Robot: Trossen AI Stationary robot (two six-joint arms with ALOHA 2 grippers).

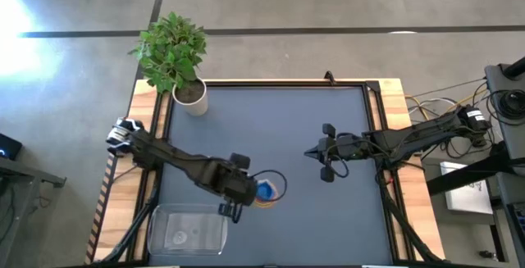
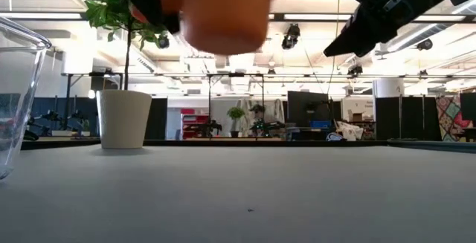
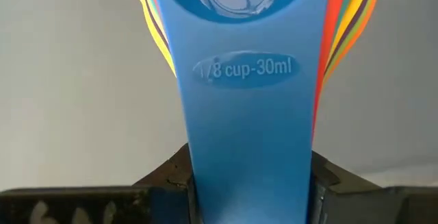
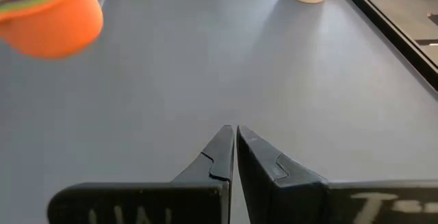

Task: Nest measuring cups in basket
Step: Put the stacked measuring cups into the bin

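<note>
Blue plastic fills the left wrist view: the flat handle of the smallest of the measuring cups (image 3: 246,80), printed "1/8 cup-30ml", runs straight out from between the jaws of the left gripper (image 3: 250,183), which pinch it from both sides. Behind that handle the edges of the other handles fan out in red, orange, yellow and green, so the cups sit nested one inside another as a single stack, the blue bowl uppermost. From above, the stack (image 1: 267,190) shows as a blue bowl ringed by an orange rim just ahead of the left gripper (image 1: 238,188), held over the dark table (image 1: 271,120). The low view shows the orange bottom cup (image 2: 223,16) hanging clear of the tabletop, with open space under it. The basket (image 1: 189,229), clear and rectangular, lies beside the left gripper at the table's near edge, apart from the stack; no cup is visible inside it, though faint markings show through its floor. Its transparent wall (image 2: 18,102) rises at the edge of the low view. The right gripper (image 1: 326,152) waits over the table well apart from the stack, and its fingers (image 4: 219,152) are pressed together with nothing between them. A white plant pot (image 1: 190,96) holding a leafy green plant (image 1: 171,48) stands at the table's far corner.
</note>
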